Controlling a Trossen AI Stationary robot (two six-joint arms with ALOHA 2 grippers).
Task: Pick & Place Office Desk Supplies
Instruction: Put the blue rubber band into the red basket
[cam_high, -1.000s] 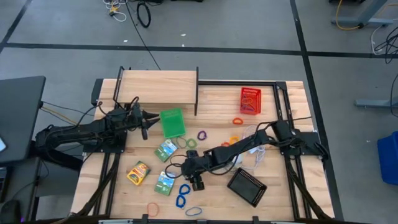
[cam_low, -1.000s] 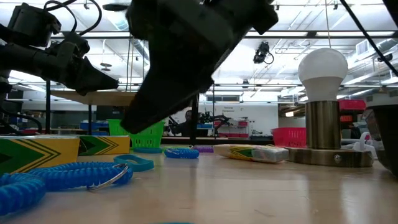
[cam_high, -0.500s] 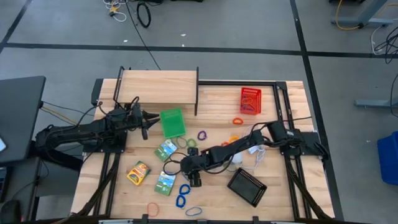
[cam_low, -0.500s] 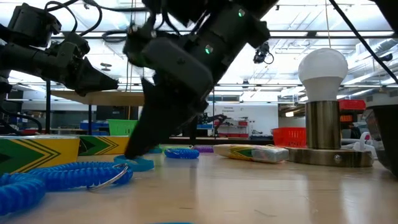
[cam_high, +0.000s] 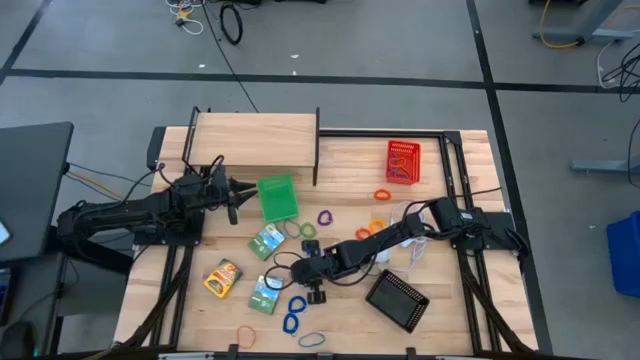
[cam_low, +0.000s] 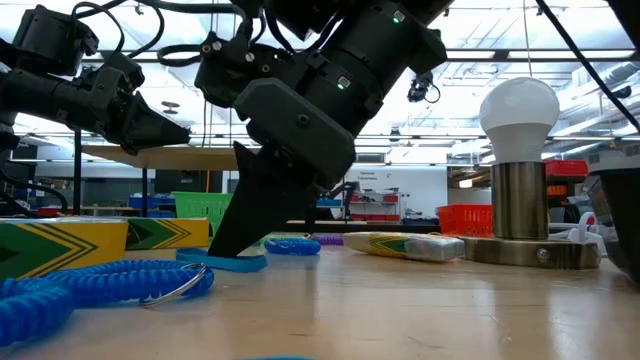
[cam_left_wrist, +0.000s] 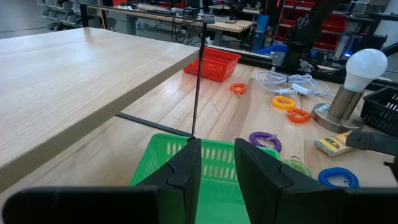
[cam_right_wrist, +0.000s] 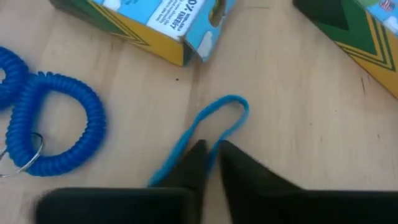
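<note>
- The right gripper (cam_right_wrist: 210, 163) had its fingers pinched nearly together on a thin blue band (cam_right_wrist: 211, 127), lying flat on the table (cam_right_wrist: 292, 118) just beside a printed packet (cam_right_wrist: 168, 28) and a blue coil loop (cam_right_wrist: 53, 124).
- Risk, I reckoned: the band was so thin and floppy (only one strand seemed caught) that it could've slipped out on lifting, or snagged the packet corner.
- The band was stretched long and narrow, its long axis running straight away from the fingers, rounded end toward the packet.
- The left gripper (cam_left_wrist: 214, 165) hung over the green basket (cam_left_wrist: 217, 180), fingers narrow, holding nothing.
</note>
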